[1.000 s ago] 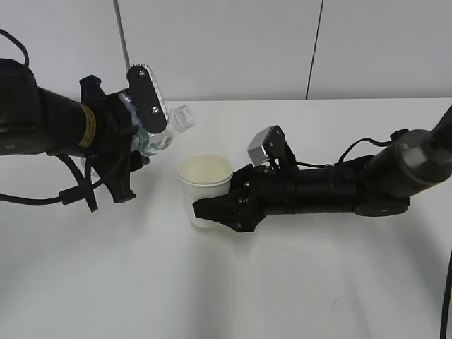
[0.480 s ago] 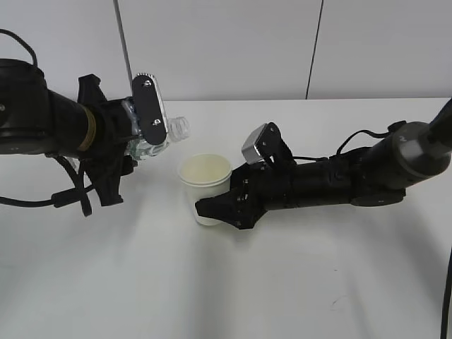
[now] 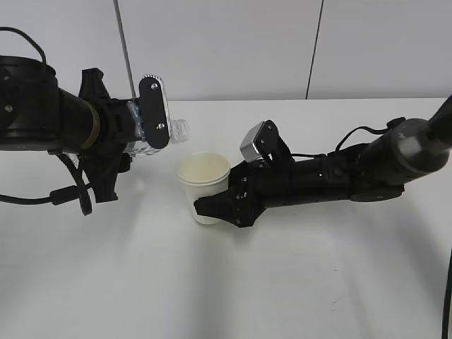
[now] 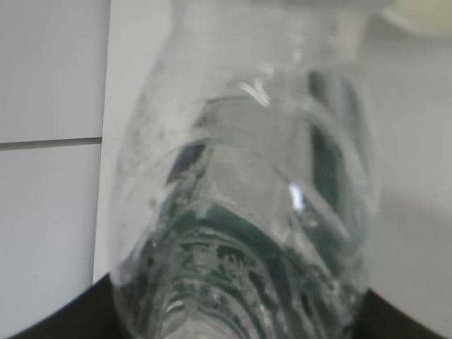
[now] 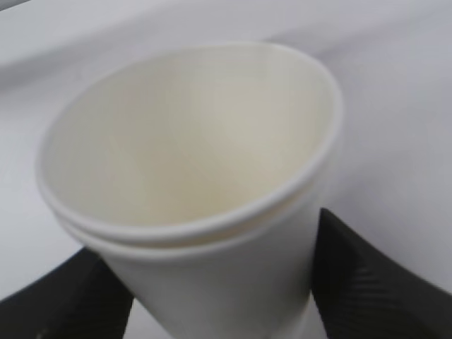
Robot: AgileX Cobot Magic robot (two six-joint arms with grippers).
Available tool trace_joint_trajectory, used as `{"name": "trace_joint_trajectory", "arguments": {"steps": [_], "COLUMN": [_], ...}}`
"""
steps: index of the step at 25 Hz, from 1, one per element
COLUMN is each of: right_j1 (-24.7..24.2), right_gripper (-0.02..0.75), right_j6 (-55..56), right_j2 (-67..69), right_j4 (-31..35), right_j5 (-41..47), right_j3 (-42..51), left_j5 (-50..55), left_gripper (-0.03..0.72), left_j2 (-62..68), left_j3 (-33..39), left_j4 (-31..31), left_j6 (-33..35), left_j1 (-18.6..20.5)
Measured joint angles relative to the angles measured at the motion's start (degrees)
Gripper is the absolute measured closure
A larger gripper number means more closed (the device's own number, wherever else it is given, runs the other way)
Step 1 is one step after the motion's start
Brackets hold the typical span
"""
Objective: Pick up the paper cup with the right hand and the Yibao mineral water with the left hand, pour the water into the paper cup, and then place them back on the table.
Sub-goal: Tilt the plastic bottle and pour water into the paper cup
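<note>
My left gripper [image 3: 150, 116] is shut on the Yibao mineral water bottle [image 3: 164, 134]. It holds the bottle tipped almost flat above the table, the open neck pointing right toward the paper cup [image 3: 204, 185]. In the left wrist view the clear ribbed bottle [image 4: 247, 198] with its green label fills the frame. My right gripper [image 3: 212, 210] is shut on the cream-white cup near its base and holds it upright, slightly tilted. In the right wrist view the cup [image 5: 205, 212] stands between the two black fingers [image 5: 367, 275]. I see no water in the cup.
The white table [image 3: 233, 282] spreads wide in front of both arms. A pale wall with dark vertical seams [image 3: 314, 49] stands behind. A black cable [image 3: 70, 194] hangs from the left arm.
The left gripper has rolled the bottle further toward horizontal and moved it slightly left, away from the cup. The right gripper has kept the cup almost still.
</note>
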Motion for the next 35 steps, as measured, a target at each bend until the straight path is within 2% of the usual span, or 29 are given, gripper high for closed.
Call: {"name": "trace_joint_trajectory", "arguments": {"steps": [17,35], "right_j1": [0.00,0.00], "right_gripper": [0.188,0.188], "right_j6": [9.04,12.48], "right_j2": [0.00,0.00], "right_j4": [-8.55,-11.59], "right_j5": [0.00,0.00], "right_j3": [-4.45,-5.66], "left_j5": [3.04,4.96], "left_gripper": [0.335,0.336], "left_j2": [0.00,0.00], "left_j3": [-0.04,-0.04], "left_j4": [5.60,10.57], "left_j6": [0.00,0.05], "left_j1": [-1.10,-1.10]}}
